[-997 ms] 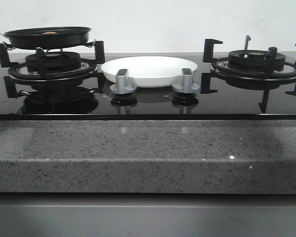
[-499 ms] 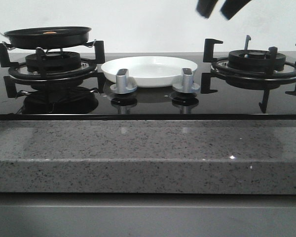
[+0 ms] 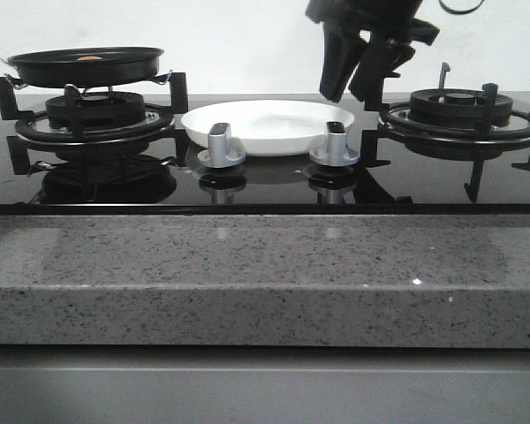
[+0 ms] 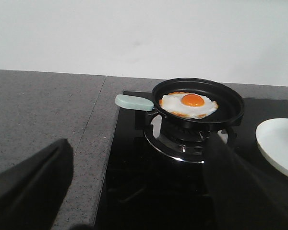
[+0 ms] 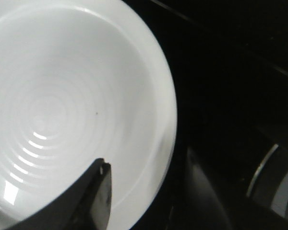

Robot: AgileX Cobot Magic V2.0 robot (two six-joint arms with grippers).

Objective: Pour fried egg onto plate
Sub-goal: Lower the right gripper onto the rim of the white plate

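Note:
The fried egg (image 4: 189,104), white with an orange yolk, lies in a black pan (image 4: 198,103) that rests on the left burner (image 3: 93,113); its pale green handle (image 4: 133,102) points away from the plate. My left gripper (image 4: 139,191) is open, well short of the pan, and does not show in the front view. The white plate (image 3: 267,125) sits between the burners. My right gripper (image 3: 352,93) hangs open just above the plate's right rim (image 5: 165,120), which runs between its fingertips. Nothing is held.
Two silver knobs (image 3: 220,146) (image 3: 333,144) stand in front of the plate. The right burner grate (image 3: 459,110) is close beside my right gripper. A speckled grey counter (image 3: 247,274) runs along the front and continues left of the hob (image 4: 38,115).
My right gripper has dropped from the top of the front view down to the plate's right rim. Pan, egg and plate have stayed put.

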